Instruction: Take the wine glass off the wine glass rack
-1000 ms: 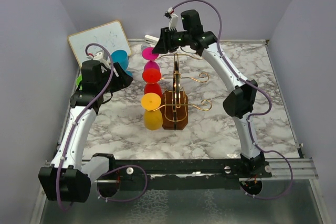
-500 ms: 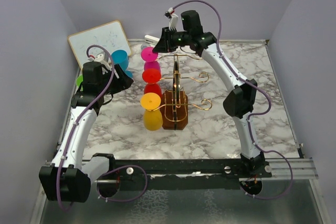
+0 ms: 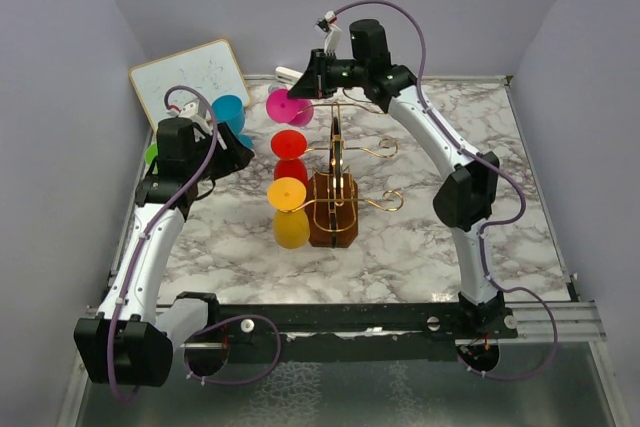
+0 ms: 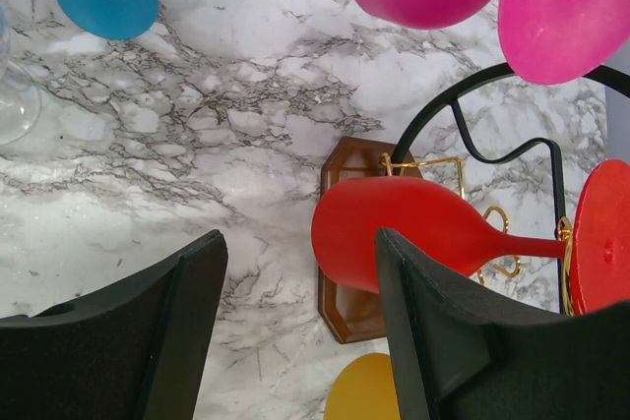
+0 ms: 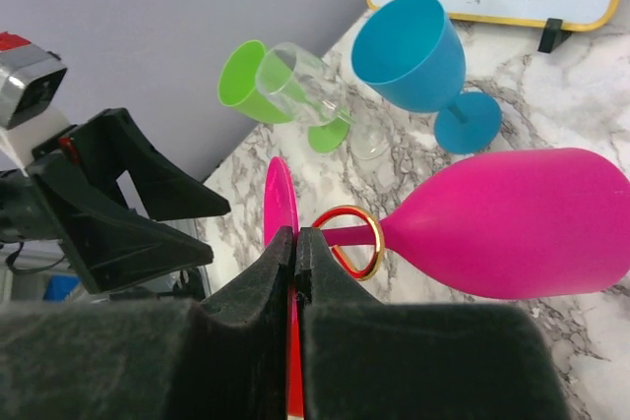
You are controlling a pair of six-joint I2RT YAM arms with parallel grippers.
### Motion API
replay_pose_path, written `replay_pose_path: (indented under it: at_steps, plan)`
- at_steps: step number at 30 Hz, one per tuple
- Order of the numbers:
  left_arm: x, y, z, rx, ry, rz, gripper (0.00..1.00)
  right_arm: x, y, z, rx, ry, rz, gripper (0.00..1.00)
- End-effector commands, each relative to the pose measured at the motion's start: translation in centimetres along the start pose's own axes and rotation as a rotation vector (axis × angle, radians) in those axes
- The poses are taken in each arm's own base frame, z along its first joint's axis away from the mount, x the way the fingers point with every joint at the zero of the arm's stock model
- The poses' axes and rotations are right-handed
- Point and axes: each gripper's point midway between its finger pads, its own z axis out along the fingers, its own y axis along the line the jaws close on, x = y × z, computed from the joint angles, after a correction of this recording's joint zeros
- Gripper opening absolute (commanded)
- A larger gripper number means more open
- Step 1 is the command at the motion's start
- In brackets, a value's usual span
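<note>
right gripper (image 5: 295,241): fingers clamped on foot of magenta wine glass (image 5: 512,223) | glass: stem through hook loop, 11 o'clock on wine glass rack (image 3: 335,227) | left gripper (image 4: 295,253): fingers spread, empty, 9 o'clock of rack

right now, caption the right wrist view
Right claw pinches the foot of an opaque magenta wine glass, stem inside a gold wire rack loop

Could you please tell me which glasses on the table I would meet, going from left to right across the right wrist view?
green glass → clear glass → blue glass
</note>
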Motion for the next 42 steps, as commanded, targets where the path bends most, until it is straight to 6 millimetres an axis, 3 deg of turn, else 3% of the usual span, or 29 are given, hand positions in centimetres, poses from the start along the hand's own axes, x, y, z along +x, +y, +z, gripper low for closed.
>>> replay_pose_path:
  at_steps: [1, 11, 26, 31, 42]
  plan:
    - [-0.9, -1.3, -1.0, 0.045, -0.033, 0.019, 0.64, -2.9, 4.6, -1.6, -0.107, -0.082, -0.036, 0.01]
    - [-1.0, -1.4, -1.3, 0.041, -0.035, 0.027, 0.64, -4.1, 5.8, -1.9, -0.162, -0.116, 0.011, 0.01]
    - [-1.1, -1.4, -1.6, 0.033, -0.035, 0.034, 0.64, -2.4, 4.0, -0.8, -0.171, -0.05, 0.112, 0.01]
    - [-1.1, -1.2, -1.5, 0.026, -0.033, 0.035, 0.64, -1.8, 2.6, -0.5, -0.122, -0.04, 0.13, 0.01]
    - [-0.9, -1.1, -1.1, 0.025, -0.022, 0.028, 0.64, -1.6, 0.8, -0.8, -0.057, -0.045, 0.148, 0.01]
